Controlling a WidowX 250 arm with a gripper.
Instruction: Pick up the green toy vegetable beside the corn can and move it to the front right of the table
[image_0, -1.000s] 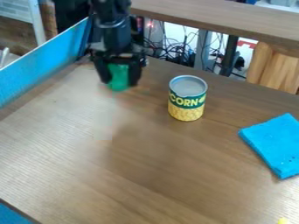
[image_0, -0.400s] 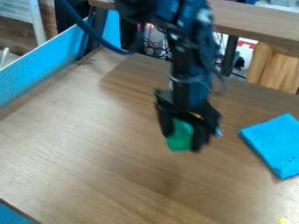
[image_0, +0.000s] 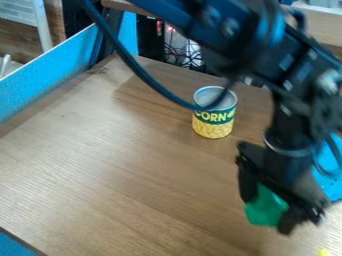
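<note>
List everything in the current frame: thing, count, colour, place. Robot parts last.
green object: 1, green, held in the gripper, lower right; type unclear
can: 1, yellow and green label, silver top, upright on the table, right of centre
folded cloth: 1, blue, right edge, partly behind the arm
small item: 1, yellow, bottom edge, right
table: 1, brown wood, under it all
side panel: 1, blue, left
blue patch: 1, blue, bottom-left corner
wires: several, too tangled to count, mixed colours, behind the table
arm: 1, black, from top edge to lower right
gripper: 1, black, lower right
</note>
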